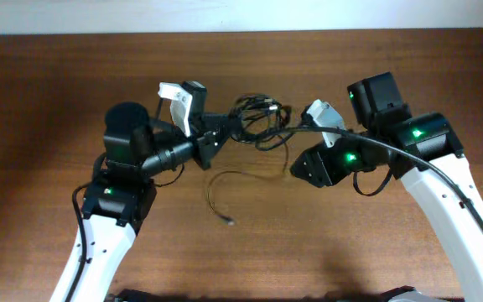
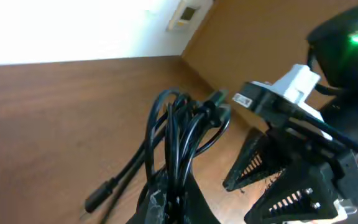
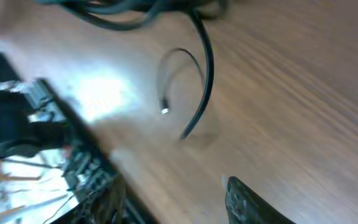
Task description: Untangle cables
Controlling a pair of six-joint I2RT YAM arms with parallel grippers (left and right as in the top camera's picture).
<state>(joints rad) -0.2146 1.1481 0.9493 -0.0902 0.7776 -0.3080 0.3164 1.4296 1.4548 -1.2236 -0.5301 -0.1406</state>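
Cables [image 1: 258, 120] are running rightward from the left gripper [image 1: 225, 128], which is clamping them, toward the nearby right gripper [image 1: 298, 168], gaping empty

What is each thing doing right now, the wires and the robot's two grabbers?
cable tangle: knotted in loops, gripped by the left gripper.
loose cable: trailing down from the knot, lying curved on the table.
left gripper: jaws shut on the cable tangle.
right gripper: jaws open, empty.
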